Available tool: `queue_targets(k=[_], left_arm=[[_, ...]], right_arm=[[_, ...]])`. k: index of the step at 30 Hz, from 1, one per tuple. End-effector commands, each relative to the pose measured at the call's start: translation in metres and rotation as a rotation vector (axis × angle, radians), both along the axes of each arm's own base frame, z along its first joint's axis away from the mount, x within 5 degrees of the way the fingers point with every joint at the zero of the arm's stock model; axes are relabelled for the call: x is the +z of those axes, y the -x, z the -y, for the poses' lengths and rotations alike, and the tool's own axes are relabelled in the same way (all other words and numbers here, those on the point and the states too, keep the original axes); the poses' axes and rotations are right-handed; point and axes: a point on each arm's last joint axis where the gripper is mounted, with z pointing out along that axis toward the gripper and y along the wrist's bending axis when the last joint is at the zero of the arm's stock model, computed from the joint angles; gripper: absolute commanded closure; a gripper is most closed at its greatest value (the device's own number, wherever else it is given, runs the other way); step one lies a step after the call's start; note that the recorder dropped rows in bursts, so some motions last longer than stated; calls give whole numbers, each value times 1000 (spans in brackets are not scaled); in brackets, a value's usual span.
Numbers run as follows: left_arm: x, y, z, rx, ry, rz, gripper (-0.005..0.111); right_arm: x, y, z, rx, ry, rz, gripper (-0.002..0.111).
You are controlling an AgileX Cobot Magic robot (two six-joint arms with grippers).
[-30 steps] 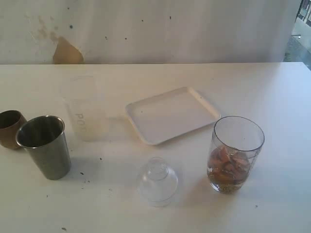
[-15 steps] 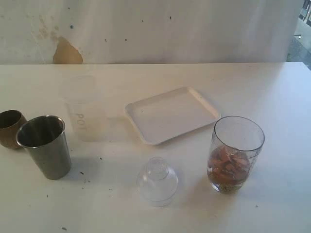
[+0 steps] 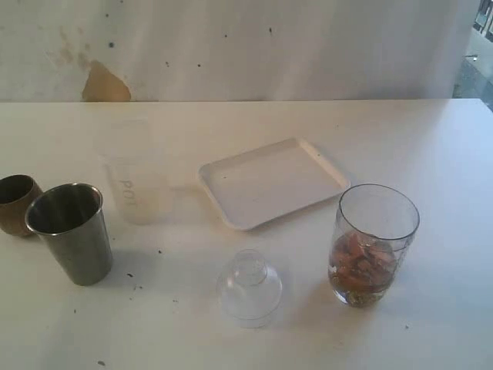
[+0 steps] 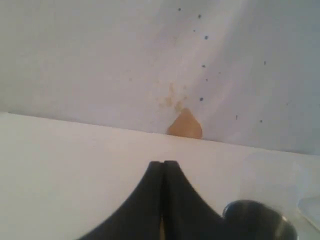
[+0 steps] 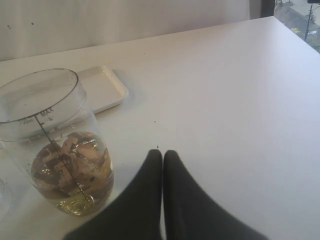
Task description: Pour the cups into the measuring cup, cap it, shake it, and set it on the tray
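Note:
The measuring cup point(image 3: 374, 245) stands at the front right of the table, uncapped, with brown pieces and yellowish liquid in its base; it also shows in the right wrist view point(image 5: 52, 142). The white tray point(image 3: 273, 181) lies in the middle. At the left stand the brown cup point(image 3: 15, 203), the steel tumbler point(image 3: 72, 232) and the frosted cup point(image 3: 132, 176). A clear domed lid point(image 3: 249, 288) rests in front of the tray. My right gripper point(image 5: 163, 154) is shut and empty beside the measuring cup. My left gripper point(image 4: 163, 163) is shut and empty, with the tumbler's rim point(image 4: 260, 222) near it.
A pale wall with a tan patch point(image 3: 104, 83) runs behind the table's back edge. The tray's corner point(image 5: 107, 87) shows behind the measuring cup in the right wrist view. Neither arm shows in the exterior view.

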Motion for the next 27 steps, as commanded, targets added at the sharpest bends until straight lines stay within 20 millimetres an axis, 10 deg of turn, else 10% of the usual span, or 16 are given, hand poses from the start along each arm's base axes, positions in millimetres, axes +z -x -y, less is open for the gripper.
queue_targets(k=[1, 4, 27], left_arm=[[-49, -14, -2, 4, 9, -118, 107], [-88, -19, -2, -13, -20, -223, 107], [-78, -21, -2, -42, -234, -129, 107]], right_arm=[[-1, 0, 0, -5, 6, 0, 108], [-1, 0, 0, -5, 6, 0, 108], [-1, 0, 0, -5, 6, 0, 108]])
